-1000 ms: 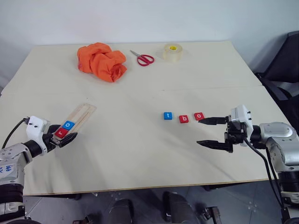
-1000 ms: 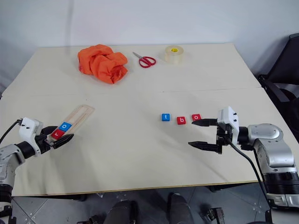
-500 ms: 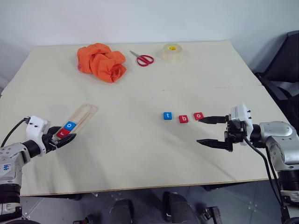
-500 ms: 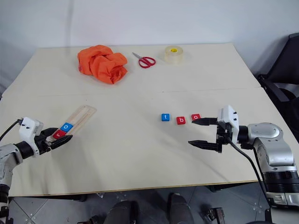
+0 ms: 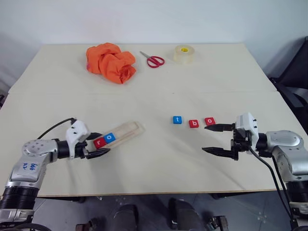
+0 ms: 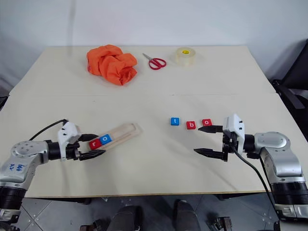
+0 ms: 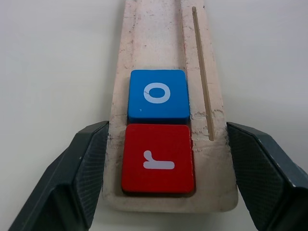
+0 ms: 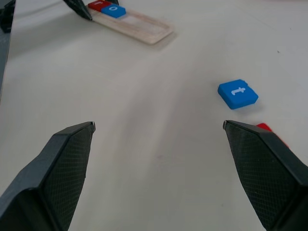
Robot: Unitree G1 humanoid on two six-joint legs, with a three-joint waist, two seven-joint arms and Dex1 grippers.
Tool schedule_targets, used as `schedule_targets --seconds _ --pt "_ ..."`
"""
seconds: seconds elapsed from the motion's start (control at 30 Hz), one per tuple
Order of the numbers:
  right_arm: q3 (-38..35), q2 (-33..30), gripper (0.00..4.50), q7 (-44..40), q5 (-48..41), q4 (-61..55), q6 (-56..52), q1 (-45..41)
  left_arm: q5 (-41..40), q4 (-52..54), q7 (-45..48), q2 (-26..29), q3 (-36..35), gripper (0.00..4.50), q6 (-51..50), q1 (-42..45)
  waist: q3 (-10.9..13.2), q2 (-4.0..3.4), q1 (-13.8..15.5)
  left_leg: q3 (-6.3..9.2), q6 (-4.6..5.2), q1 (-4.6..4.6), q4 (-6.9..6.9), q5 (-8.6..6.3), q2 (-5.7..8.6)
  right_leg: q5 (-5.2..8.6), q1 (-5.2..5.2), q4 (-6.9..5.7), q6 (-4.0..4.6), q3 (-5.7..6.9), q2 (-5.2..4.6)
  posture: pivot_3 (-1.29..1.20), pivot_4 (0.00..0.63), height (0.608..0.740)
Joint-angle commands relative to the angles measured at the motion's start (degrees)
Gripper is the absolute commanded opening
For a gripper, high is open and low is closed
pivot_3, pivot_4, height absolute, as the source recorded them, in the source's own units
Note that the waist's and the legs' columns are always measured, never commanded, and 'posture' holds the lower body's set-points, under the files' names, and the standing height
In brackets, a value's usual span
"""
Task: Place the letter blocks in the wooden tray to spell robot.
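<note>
**Bridging tray and loose blocks: the gap that governs the next pick**

Lying nearest, at the table's (image 5: 159, 178) front left: left end effector (image 5: 98, 145), fingers astride the near end of the tray (image 5: 126, 132). In the left wrist view both pads (image 7: 91, 168) bear on the tray's sides, so they grip it; the end effector is set narrow, to tray width.

Tray: long axis runs from the left end effector away and toward the table's middle, slanting up to the right. Red r (image 5: 99, 142) fills the slot nearest the fingers, blue o (image 5: 109, 137) touches it on the far side. Three slots beyond stand empty.

Front right: right end effector (image 5: 214, 139), spread wide, holding nothing, pointing leftward across the table.

Loose blocks, in a row just past its upper fingertip: red o (image 5: 210, 121) nearest the tip, red b (image 5: 193, 123) next, blue t (image 5: 177, 120) farthest left. All three lie flat, apart from one another, well apart from the tray's open end.

Judgement: b is due next. It sits near the right end effector and far from the left, so the right arm is the better placed, reaching past the red o. The carry then runs leftward to the tray's third slot.

Far edge, unconnected: orange cloth (image 5: 112, 62), scissors (image 5: 155, 60), tape roll (image 5: 183, 54).
</note>
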State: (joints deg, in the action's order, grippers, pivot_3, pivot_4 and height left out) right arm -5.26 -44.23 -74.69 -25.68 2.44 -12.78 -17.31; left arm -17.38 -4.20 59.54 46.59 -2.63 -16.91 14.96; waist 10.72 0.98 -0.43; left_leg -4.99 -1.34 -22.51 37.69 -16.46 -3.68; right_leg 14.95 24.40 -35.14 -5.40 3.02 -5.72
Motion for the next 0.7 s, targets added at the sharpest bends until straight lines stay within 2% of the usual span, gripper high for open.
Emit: schedule_targets --seconds 0.03,0.27,0.43,0.6,0.7 --pt "-2.2 -0.1 4.50 2.2 -1.0 -3.0 -0.1 0.9 0.4 3.5 0.9 -0.1 1.6 3.41 -0.4 1.8 0.0 0.02 -0.3 0.22 -0.01 -0.08 0.01 0.08 0.04 -0.01 -0.05 -0.02 -0.03 0.22 -0.04 0.00 0.150 0.740" --pt "-4.3 0.1 4.50 4.6 -2.4 -6.7 0.1 6.6 0.9 9.2 3.0 -2.4 8.2 3.41 -1.6 4.0 0.0 0.05 0.4 -0.20 -0.08 0.05 0.13 0.05 -0.07 -0.01 0.11 0.11 -0.01 -0.19 0.13 0.00 0.150 0.740" --pt "-5.2 0.3 4.50 6.4 -3.1 -9.2 -0.3 9.5 3.2 8.5 4.1 -4.6 11.8 3.41 0.4 6.8 0.0 0.06 0.5 -0.25 -0.05 0.08 0.18 0.01 -0.06 -0.01 0.11 0.11 -0.01 -0.28 0.15 0.00 0.150 0.740" --pt "-5.9 0.5 4.50 8.1 -3.7 -11.2 -0.3 11.6 5.9 5.0 3.7 -9.8 16.1 3.41 2.3 12.0 0.0 0.07 0.6 -0.27 -0.05 0.09 0.23 0.01 -0.06 -0.01 0.09 0.10 -0.02 -0.30 0.18 0.00 0.150 0.740" --pt "-6.5 0.3 4.50 9.1 -4.1 -12.4 -0.5 12.8 6.8 3.6 4.5 -11.1 17.2 3.41 3.5 12.9 0.0 0.07 0.4 -0.28 -0.01 0.08 0.27 -0.01 -0.06 -0.02 0.09 0.10 -0.04 -0.32 0.18 0.00 0.150 0.740"
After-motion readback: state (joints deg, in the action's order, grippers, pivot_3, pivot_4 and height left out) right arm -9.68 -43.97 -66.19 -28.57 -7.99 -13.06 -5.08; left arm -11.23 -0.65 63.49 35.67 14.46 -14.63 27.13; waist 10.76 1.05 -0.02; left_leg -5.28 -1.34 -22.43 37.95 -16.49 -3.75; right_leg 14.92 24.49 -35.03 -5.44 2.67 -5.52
